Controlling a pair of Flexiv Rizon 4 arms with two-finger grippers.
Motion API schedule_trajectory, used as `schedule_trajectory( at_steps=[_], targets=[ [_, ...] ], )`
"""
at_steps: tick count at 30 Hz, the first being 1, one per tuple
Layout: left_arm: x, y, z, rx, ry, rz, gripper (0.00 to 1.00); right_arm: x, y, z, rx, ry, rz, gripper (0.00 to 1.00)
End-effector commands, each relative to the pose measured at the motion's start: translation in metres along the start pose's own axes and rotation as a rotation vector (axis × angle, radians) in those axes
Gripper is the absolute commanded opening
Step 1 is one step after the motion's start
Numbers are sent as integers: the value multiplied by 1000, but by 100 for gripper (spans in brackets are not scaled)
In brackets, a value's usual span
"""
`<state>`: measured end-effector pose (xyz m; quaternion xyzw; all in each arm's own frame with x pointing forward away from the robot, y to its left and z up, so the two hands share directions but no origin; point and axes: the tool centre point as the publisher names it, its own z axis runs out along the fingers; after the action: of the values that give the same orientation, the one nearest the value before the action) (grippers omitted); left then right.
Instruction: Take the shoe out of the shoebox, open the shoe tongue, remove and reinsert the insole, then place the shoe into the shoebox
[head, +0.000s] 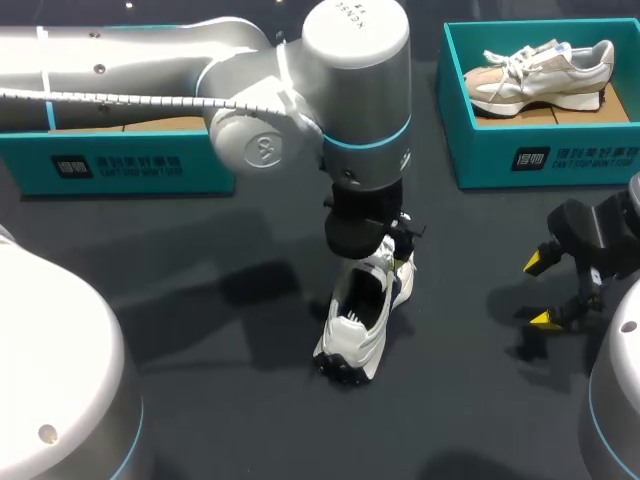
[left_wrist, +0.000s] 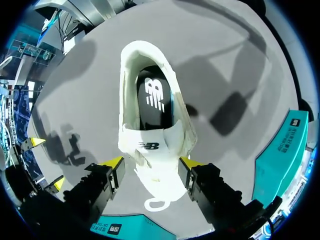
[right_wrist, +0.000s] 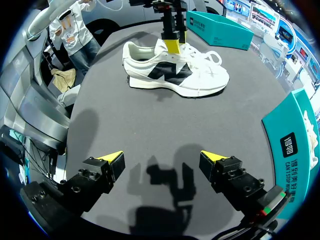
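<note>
So the left tool is clamped on the white shoe right at the tongue, one yellow tip on each side of it. The shoe sits out on the dark desk, roughly in the middle and well clear of both teal shoeboxes. Looks to me like the tongue-opening step. The thing I'd worry about is that nothing pins the shoe down, so a harder pull on the tongue could lift or tip the whole shoe instead of opening it up. The fabric could also slide out from the tips, since the tongue is soft. The black insole is visible down in the opening just ahead of the fingers, so it isn't out yet. The right tool hangs wide open over bare desk off to the right, with the shoe well ahead of it, side-on and not touching. The far-right shoebox has a beige shoe in it.
</note>
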<state>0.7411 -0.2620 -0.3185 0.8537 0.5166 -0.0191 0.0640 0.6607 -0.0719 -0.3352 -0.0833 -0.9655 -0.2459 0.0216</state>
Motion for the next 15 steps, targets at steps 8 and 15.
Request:
schedule_trajectory(
  at_steps=[8,15],
  targets=[
    [-1,18,-22,-32,2,-5,48,2,0,-1,2,-2,0,100],
    [0,30,-39,-42,-6,-25,35,2,0,-1,2,-2,0,100]
  ],
)
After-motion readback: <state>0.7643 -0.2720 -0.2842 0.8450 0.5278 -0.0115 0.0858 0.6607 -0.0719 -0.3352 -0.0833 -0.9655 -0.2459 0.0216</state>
